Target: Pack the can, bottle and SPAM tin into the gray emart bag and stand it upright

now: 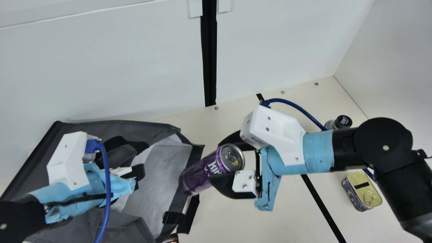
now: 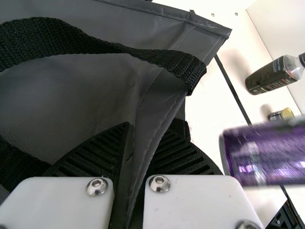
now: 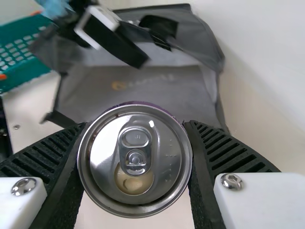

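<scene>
One can (image 1: 199, 173) at the mouth of one gray emart bag (image 1: 162, 168), with one bottle (image 1: 331, 125) and one SPAM tin (image 1: 362, 193) apart from it.
Main view: the can slants, its tab end up toward the right gripper (image 1: 216, 161), its base toward the bag; that gripper pinches it near the tab end, the rest jutting past the fingertips; whether can and bag touch, I cannot tell. The bottle stands upright near the right arm, the tin lid-up. The left gripper (image 1: 137, 172) is at the bag. Left wrist view: its two fingers pinch a fold of the bag beside one handle (image 2: 138, 52); the can's base points toward them. Right wrist view: the can's lid faces the camera between two fingers, the long axis running away toward the bag; one teal basket (image 3: 38, 70) lies beyond.
</scene>
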Tool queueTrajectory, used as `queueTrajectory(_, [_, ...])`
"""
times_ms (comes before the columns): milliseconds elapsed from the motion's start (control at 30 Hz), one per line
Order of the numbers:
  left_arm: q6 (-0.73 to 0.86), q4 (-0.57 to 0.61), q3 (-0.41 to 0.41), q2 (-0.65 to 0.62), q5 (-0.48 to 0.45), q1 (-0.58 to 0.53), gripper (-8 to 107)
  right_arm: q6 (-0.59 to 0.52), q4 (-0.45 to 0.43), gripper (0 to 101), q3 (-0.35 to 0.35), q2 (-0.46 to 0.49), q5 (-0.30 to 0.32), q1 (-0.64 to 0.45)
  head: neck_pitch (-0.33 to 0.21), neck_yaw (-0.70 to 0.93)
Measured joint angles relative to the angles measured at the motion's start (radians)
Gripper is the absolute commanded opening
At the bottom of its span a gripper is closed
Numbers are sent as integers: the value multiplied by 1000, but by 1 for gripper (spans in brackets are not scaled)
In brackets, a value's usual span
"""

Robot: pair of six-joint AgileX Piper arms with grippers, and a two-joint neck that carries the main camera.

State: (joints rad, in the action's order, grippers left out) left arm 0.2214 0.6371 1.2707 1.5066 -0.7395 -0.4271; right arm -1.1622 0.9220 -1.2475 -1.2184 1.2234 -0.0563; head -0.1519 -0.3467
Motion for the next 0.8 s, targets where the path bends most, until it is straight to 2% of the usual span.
queueTrajectory(400, [0, 0, 0, 0, 0, 0, -8, 55, 35, 0, 4, 52, -1, 67, 0, -2])
queueTrajectory(800, [0, 0, 0, 0, 0, 0, -8, -2, 67, 0, 42, 40, -4, 62, 0, -2])
